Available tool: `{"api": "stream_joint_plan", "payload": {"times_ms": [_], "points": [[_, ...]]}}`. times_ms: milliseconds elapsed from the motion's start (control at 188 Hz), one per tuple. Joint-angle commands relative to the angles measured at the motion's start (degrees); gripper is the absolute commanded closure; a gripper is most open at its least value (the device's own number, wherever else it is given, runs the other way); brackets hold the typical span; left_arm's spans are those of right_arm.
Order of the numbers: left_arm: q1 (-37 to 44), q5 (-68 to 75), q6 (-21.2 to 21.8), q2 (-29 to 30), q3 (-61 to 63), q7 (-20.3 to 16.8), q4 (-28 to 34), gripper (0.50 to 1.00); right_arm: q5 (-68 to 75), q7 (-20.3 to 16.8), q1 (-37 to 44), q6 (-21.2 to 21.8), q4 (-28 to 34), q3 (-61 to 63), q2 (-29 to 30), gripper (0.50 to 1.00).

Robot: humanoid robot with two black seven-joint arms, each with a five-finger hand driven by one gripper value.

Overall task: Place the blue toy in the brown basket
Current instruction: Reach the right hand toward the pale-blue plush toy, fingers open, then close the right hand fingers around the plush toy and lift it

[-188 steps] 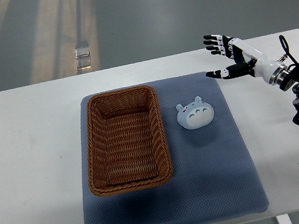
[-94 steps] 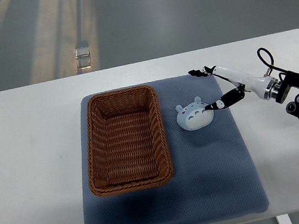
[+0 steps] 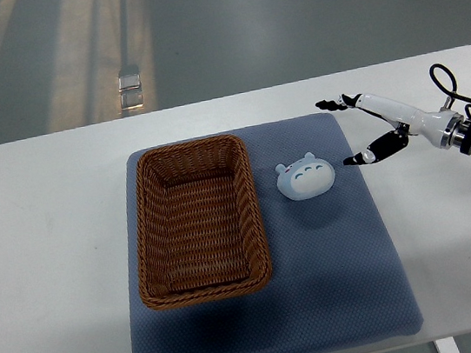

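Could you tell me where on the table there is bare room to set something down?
The blue mat is bare in front of the brown basket and the blue toy. The white table is bare left of the mat. The basket is empty too. It is tighter between the toy and the open right hand, and in the narrow strip between basket and toy.

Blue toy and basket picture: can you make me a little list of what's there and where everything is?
toy: blue toy, lying on the blue mat, right of the basket, not held
basket: brown basket, empty, on the mat's left part
mat: on the white table
right hand: right hand, fingers spread, beside the toy, a small gap between them
left hand: not in view
task: toy not in basket yet
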Motion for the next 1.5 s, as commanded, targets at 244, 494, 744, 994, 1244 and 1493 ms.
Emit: {"api": "stream_joint_plan", "payload": {"times_ms": [244, 494, 744, 994, 1244, 1493], "points": [[0.0, 0.0, 0.0, 0.0, 0.9, 0.1, 0.0, 0.5, -2.2, 0.0, 0.6, -0.1, 5.6, -3.4, 0.7, 0.589], [0.0, 0.0, 0.0, 0.0, 0.9, 0.1, -0.1, 0.5, -2.7, 0.0, 2.7, -0.5, 0.2, -6.3, 4.5, 0.589], [-0.1, 0.0, 0.0, 0.0, 1.0, 0.1, -0.1, 0.5, -2.7, 0.0, 3.7, -0.5, -3.1, -7.6, 8.7, 0.593], [-0.1, 0.0, 0.0, 0.0, 1.0, 0.1, -0.1, 0.5, -2.8, 0.0, 4.6, -0.5, -5.9, -10.6, 10.2, 0.64], [-0.1, 0.0, 0.0, 0.0, 1.0, 0.1, -0.1, 0.5, -2.7, 0.0, 4.7, -0.6, -8.1, -11.5, 10.6, 0.738], [-0.1, 0.0, 0.0, 0.0, 1.0, 0.1, -0.1, 0.5, -1.6, 0.0, 5.1, -3.1, -8.1, -10.9, 10.4, 0.934]]}}
